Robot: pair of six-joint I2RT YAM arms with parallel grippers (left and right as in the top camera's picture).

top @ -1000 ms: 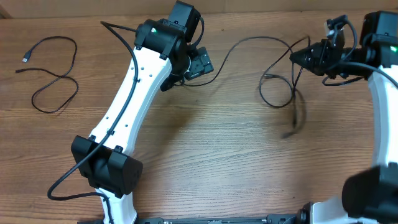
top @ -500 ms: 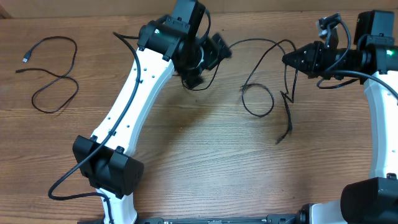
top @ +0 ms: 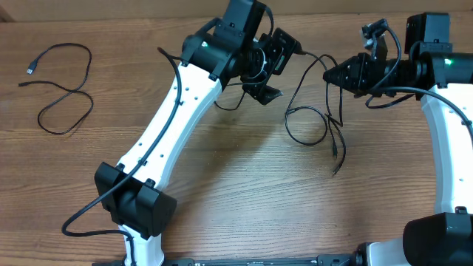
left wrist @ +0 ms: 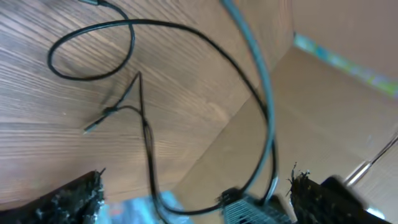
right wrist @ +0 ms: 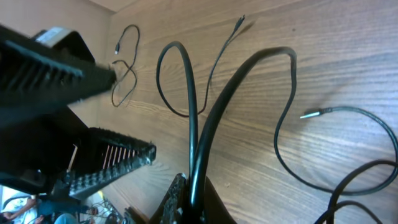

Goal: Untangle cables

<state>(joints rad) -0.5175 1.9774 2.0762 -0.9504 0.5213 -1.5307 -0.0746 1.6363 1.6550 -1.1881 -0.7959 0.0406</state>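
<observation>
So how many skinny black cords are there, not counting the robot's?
3, I think. One cord lies loose at the far left of the table. Two more make a tangle hanging from the right gripper near the middle; they cross, so I may be miscounting.

Overhead view looks straight down on the table (top: 244,192); both wrist views look close and obliquely, sharing the cables (top: 326,125).

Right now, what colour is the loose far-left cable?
Black; the cable shows best in the overhead view.
</observation>
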